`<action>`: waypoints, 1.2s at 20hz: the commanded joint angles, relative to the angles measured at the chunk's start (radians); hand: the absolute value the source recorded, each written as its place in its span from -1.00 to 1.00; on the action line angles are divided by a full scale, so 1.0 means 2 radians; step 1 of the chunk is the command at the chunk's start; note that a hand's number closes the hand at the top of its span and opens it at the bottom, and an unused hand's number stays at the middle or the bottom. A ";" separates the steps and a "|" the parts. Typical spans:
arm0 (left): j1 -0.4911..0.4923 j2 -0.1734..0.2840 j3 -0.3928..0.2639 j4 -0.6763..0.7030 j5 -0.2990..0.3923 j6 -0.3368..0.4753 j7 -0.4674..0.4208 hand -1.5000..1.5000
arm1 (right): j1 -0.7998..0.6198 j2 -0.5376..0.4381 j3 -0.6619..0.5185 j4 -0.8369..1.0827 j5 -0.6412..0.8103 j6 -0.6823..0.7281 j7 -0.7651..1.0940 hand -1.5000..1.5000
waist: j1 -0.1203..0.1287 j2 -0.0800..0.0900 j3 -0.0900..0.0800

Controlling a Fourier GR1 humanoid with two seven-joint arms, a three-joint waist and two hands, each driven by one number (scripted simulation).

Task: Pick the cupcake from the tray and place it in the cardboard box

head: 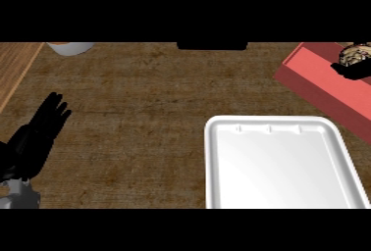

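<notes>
Left robot hand (38,135) at the view's left edge, resting: fingers straight, pointing up and slightly right, open. Grey forearm enters at lower-left corner. Right robot hand (353,69): only dark fingers show at upper right edge.

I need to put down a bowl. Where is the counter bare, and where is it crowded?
Bare: the wide brown stretch between the left hand and the white tray. The tray's inside is bare too. Crowded: the upper right corner, with the red box and the cupcake.

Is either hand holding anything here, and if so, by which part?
The left hand rests open at the left edge and holds nothing. The cupcake sits over the red box with dark fingers at its lower side; the grip cannot be told.
</notes>
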 commanded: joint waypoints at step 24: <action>0.001 0.008 0.015 0.004 0.014 -0.012 0.000 0.00 | -0.041 -0.052 -0.216 0.241 -0.207 0.011 -0.117 -1.00 | -0.003 0.000 0.000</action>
